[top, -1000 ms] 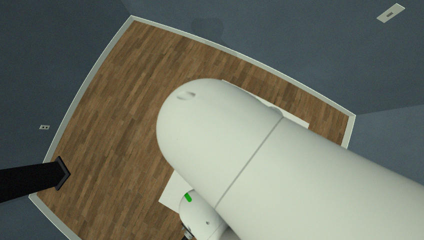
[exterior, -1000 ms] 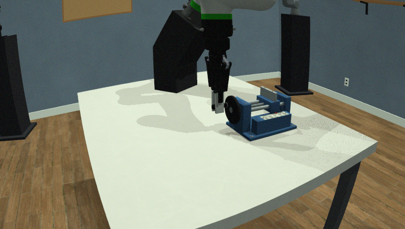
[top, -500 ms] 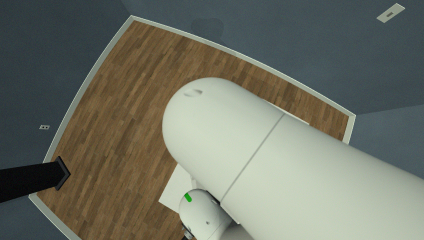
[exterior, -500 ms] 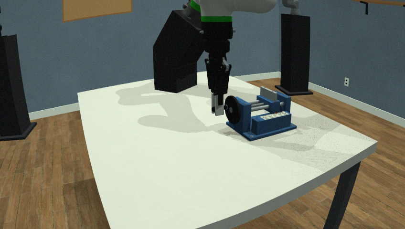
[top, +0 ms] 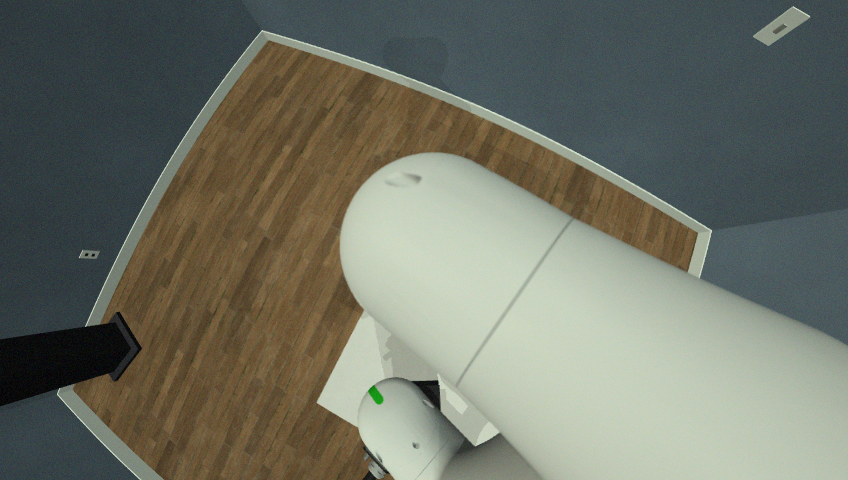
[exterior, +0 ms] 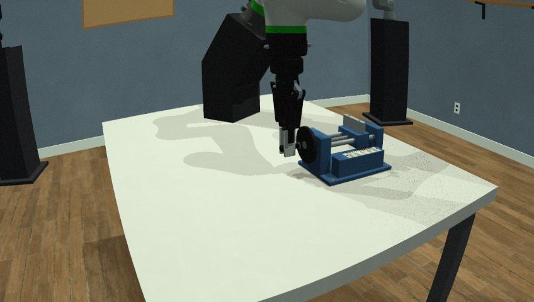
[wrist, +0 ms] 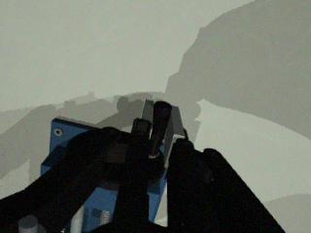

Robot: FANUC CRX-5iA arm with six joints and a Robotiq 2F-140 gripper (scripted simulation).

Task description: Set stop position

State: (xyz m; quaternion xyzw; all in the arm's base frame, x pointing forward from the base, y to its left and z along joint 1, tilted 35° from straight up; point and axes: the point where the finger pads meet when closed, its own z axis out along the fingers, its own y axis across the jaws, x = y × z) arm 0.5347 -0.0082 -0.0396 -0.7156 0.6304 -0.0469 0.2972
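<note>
The gripper's fingers (exterior: 287,147) stand narrow, closed on the crank handle (exterior: 281,148) (wrist: 161,113), the right place to hold. Beyond, the upright handwheel (exterior: 308,149) probably turns stiffly, the smooth grip perhaps slipping; farther along sits the stop (exterior: 354,124).

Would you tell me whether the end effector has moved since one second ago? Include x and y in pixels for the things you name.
Yes, slightly downward: the end effector's (exterior: 286,148) (wrist: 161,127) tips sit lower relative to the blue base plate (exterior: 356,177) (wrist: 73,130) in the exterior view.
</note>
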